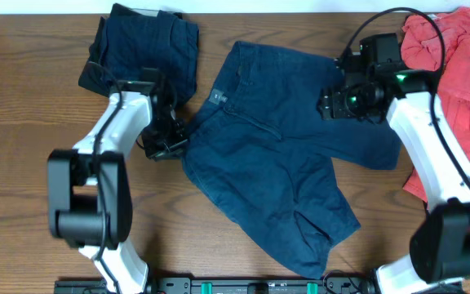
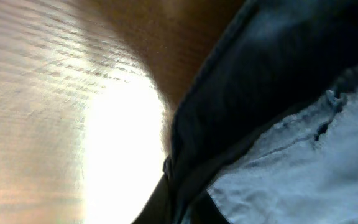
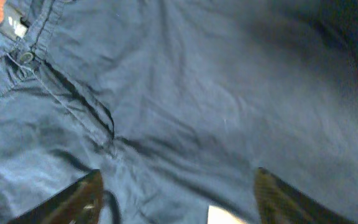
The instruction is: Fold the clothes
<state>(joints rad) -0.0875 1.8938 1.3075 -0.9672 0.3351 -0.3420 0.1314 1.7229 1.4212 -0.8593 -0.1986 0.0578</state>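
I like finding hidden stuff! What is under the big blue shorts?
The wooden table shows beside the navy shorts, so they lie spread on it. The fabric covers everything beneath, so anything else hidden there cannot be seen.

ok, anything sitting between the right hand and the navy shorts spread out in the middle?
Nothing visible. The right hand is open directly over the large dark navy-blue fabric shorts, and the wrist view shows only their cloth between its fingers. The crumpled coral-red garment lies off to the side, out of that path.
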